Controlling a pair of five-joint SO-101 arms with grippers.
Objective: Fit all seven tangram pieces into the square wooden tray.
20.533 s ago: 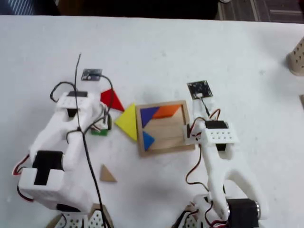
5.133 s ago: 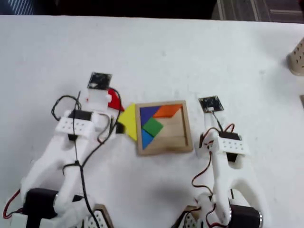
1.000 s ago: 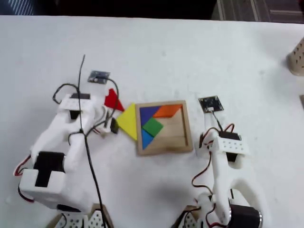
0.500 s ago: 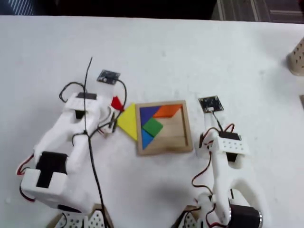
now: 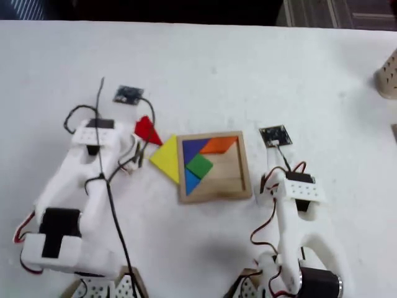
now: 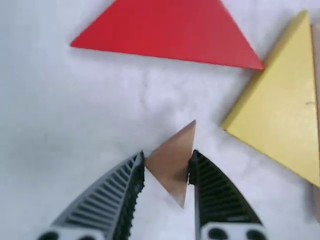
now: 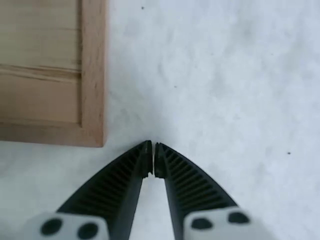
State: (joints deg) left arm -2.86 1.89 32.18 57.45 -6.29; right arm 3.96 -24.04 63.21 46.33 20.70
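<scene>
Since half a second ago the left arm has swung back away from the tray (image 5: 214, 196), uncovering more of the red triangle (image 5: 146, 129). The left gripper (image 6: 166, 164) is clamped on a small tan triangle (image 6: 172, 172), one finger on each side of it. Just beyond it on the white desk (image 5: 248, 74) lies the red triangle. Beside that is the yellow triangle (image 6: 285, 110), its long edge against the tray's rim. Inside the tray sit a purple triangle (image 5: 193, 149), an orange piece (image 5: 218, 144), a green square (image 5: 200, 165) and a small blue triangle (image 5: 191, 180). The right gripper (image 7: 152, 160) is closed on nothing, near a corner of the tray.
</scene>
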